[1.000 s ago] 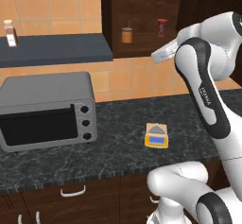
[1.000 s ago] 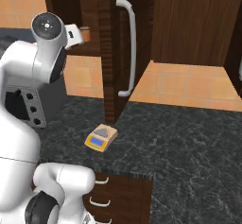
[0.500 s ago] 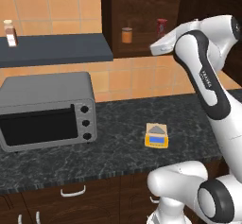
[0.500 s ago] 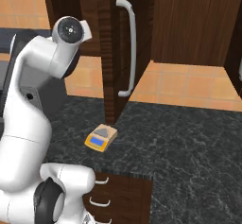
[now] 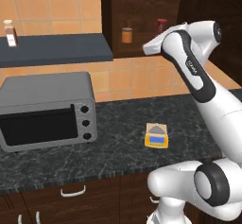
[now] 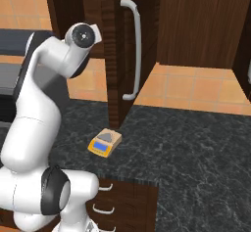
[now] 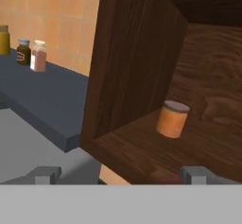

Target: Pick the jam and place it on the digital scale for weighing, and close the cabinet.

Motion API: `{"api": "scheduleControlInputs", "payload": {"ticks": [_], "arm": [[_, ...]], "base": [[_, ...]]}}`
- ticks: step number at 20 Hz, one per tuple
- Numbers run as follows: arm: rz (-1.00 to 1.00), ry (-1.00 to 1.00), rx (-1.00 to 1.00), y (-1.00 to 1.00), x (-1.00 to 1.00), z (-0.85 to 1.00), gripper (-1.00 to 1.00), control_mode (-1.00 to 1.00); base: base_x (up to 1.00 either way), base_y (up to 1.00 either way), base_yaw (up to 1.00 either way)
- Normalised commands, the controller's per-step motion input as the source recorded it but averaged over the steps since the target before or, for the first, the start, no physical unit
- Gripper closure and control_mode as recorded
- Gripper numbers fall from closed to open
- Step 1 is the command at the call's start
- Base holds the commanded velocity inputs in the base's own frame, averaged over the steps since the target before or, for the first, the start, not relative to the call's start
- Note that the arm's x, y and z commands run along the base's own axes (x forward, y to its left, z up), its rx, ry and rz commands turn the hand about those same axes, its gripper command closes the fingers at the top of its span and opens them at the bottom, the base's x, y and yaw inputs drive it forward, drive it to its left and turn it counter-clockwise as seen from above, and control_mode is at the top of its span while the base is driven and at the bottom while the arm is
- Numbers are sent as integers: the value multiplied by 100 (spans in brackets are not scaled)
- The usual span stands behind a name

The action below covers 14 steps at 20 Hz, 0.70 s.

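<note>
Towards the back of the cabinet (image 7: 137,76) shelf the jam (image 7: 172,119) is seen standing upright, well clear of the gripper (image 7: 120,173), whose jaws are spread wide and empty. If the approach is misjudged, the cabinet's side wall could be struck, or the jar toppled. On the counter (image 5: 118,128) the digital scale (image 5: 156,135) lies bare.

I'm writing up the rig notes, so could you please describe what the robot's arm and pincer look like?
The arm is glossy white with rounded segments and dark grey to black joints, one segment carrying small dark lettering. Round dark caps with a lighter centre mark the joints. The pincer ends in two small square grey fingertips. No cables show.
</note>
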Motion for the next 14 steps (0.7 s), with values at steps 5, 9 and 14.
{"api": "scheduleControlInputs", "payload": {"ticks": [5,9,14], "arm": [[0,0,0,0,43,0,-100,-100],[0,0,0,0,34,0,-100,-100],[0,0,1,0,30,4,-100,-100]], "base": [[0,0,0],[0,0,0],[0,0,0]]}}
